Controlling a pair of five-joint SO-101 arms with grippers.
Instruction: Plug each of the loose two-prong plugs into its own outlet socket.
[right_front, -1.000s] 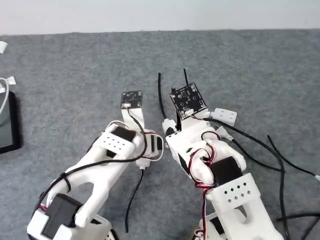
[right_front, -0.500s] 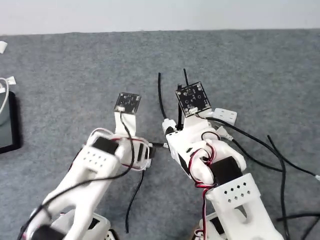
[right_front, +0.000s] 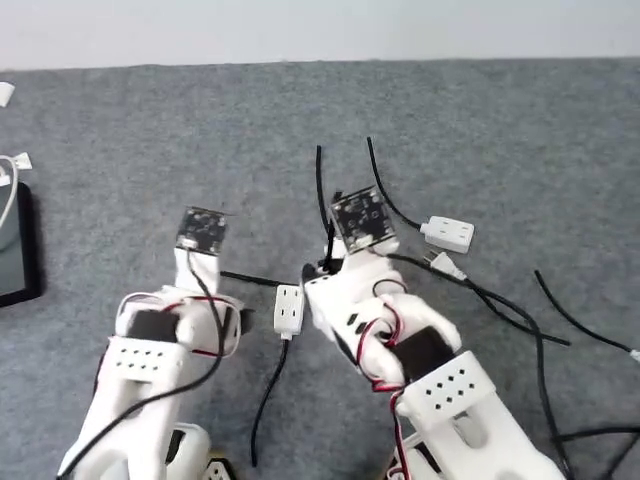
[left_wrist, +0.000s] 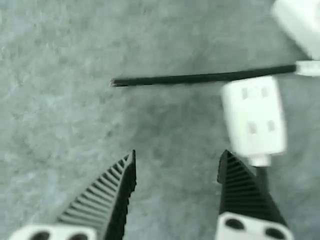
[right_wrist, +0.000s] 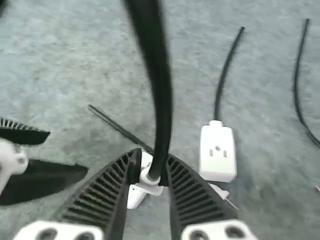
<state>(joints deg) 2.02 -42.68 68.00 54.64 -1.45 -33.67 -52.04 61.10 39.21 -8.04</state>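
Observation:
My right gripper (right_wrist: 149, 167) is shut on a small white plug (right_wrist: 148, 178) whose thick black cable (right_wrist: 150, 70) rises toward the camera. In the high view my right gripper (right_front: 322, 268) sits just right of a white outlet socket (right_front: 288, 308) lying flat on the carpet. My left gripper (left_wrist: 175, 170) is open and holds nothing, with that socket (left_wrist: 255, 120) just beyond one fingertip. A second white socket (right_front: 447, 233) lies further right, and beside it a loose two-prong plug (right_front: 441, 263). The same second socket (right_wrist: 217, 152) lies ahead of the right fingers.
Grey carpet (right_front: 120, 140) covers the table. A thin black cable (right_front: 248, 279) runs between the two arms. Several black cables (right_front: 545, 330) trail across the right side. A dark tray (right_front: 15, 250) sits at the left edge.
My left gripper drew back from the white socket to the left. The socket now lies in plain view on the carpet. My right arm shifted left with its plug.

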